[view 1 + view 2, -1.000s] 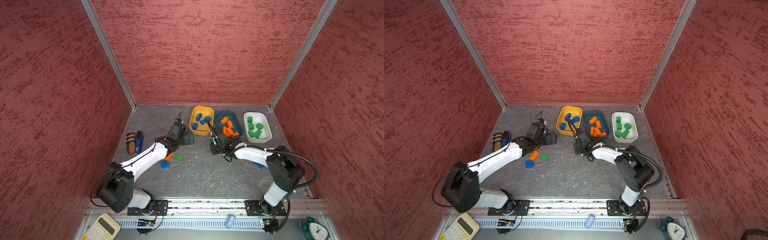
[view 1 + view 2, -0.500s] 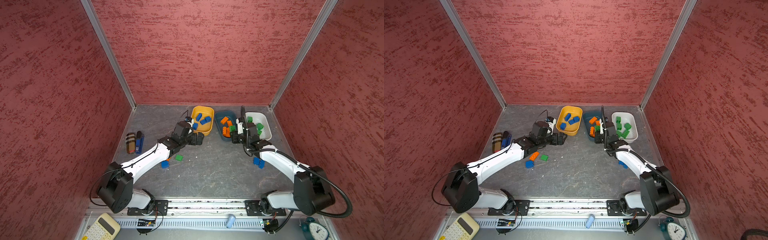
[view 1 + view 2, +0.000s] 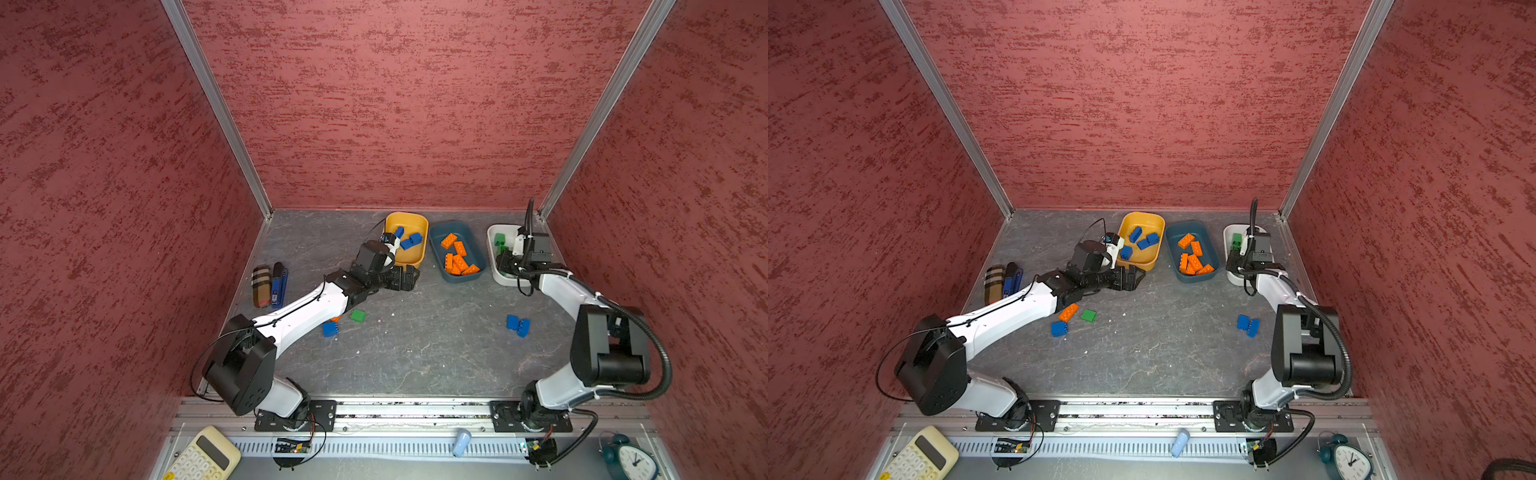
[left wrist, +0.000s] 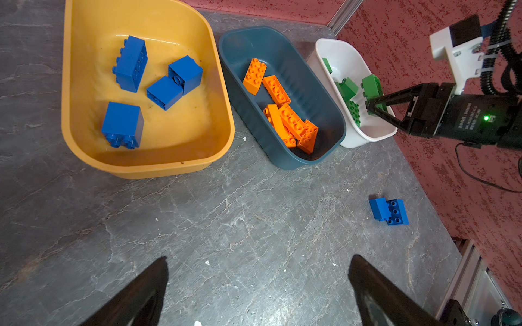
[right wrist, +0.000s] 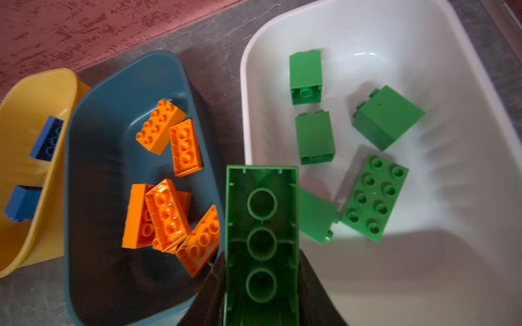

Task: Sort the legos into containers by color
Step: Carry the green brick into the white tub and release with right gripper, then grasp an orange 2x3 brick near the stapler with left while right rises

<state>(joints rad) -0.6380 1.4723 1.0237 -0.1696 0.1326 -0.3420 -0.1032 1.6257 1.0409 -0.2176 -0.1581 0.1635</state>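
Legos (image 4: 130,63) are mostly sorted. We count four blue in the yellow tub (image 3: 409,263), a heap of orange in the teal tub (image 3: 459,279) and five green lying in the white tub (image 5: 423,254). The three tubs stand in a row along the back wall, upper right of the floor in both top views. The white tub sits just beside the right wall's corner post, so room is tight on that side.

The grey table (image 3: 415,353) is open across its middle and front. Loose pieces lie on it:
- right of centre, near the right arm, a blue pair (image 3: 518,325);
- left of centre, just beside the left arm, a green square (image 3: 357,316), a blue brick (image 3: 330,329) and an orange brick (image 3: 1068,311).

The right claw (image 4: 372,108) is clamped narrow on a long green brick (image 5: 261,242), gripped by its long sides with the hollow underside facing the wrist camera. It hangs above the white tub, on the side toward the teal tub.

The left claw (image 4: 258,282) stands wide open and holds nothing. It is over bare table just in front of the yellow tub.
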